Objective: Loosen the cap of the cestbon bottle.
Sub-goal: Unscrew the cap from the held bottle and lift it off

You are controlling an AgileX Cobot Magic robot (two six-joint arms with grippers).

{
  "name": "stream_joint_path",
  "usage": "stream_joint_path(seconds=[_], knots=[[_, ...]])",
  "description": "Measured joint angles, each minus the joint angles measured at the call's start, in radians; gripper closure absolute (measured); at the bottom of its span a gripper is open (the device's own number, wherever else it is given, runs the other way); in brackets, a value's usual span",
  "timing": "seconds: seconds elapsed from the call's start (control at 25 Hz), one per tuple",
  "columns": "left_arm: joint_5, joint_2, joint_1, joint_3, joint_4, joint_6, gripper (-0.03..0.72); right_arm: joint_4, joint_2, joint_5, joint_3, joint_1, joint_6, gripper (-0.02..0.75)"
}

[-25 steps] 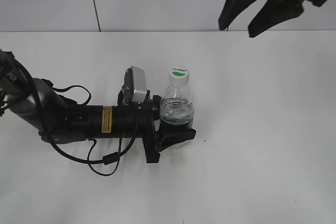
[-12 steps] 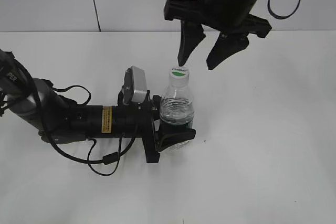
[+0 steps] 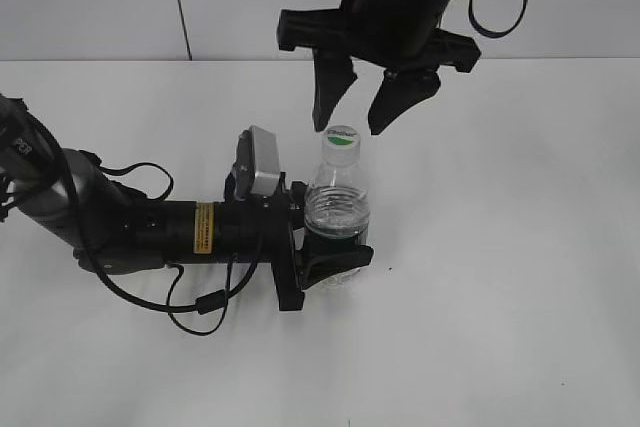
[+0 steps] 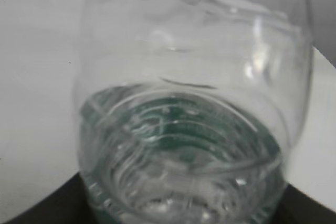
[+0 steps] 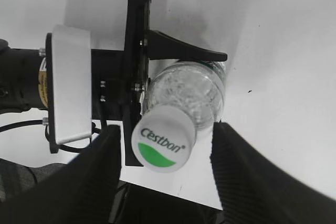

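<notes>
— White all round: standing upright on the table (image 3: 520, 327), well inside its edges, meaning the cestbon bottle (image 3: 337, 212). Being held?

— Being clamped low down, around the green label, by the left gripper (image 3: 335, 259), with the left arm (image 3: 150, 227) lying flat along the table at the bottle's left. Filling most of the left wrist view too, so sitting right against that wrist.

— And hanging over the bottle?

— Hovering just above it, the right gripper (image 3: 350, 129), fingers spread wide, one tip on either side of the bottle's top. Not touching anything, judging by the gaps in the right wrist view.

— Sitting where, the cap (image 3: 341, 140)?

— Crowning the bottle's neck, seated square and looking fully screwed on. Lying between those spread fingers but apart from both.

— Getting anywhere, then?

— Bracing done, probably, and lining up nearly done. Waiting yet: lowering over the bottle's top, pinching the cap, twisting it loose. Showing nothing of the loosening itself as yet.
</notes>
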Motion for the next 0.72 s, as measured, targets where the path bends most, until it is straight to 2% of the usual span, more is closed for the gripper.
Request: stream_joint_path(seconds=[0.32, 0.56, 0.72], knots=[[0.0, 0.0, 0.0, 0.0, 0.0, 0.0, 0.284, -0.004, 0.03, 0.0, 0.0, 0.014, 0.0, 0.323], [0.0, 0.0, 0.0, 0.0, 0.0, 0.0, 0.284, -0.003, 0.031, 0.0, 0.0, 0.014, 0.001, 0.393], [0.0, 0.0, 0.0, 0.0, 0.0, 0.0, 0.284, -0.003, 0.031, 0.001, 0.0, 0.014, 0.001, 0.407]])
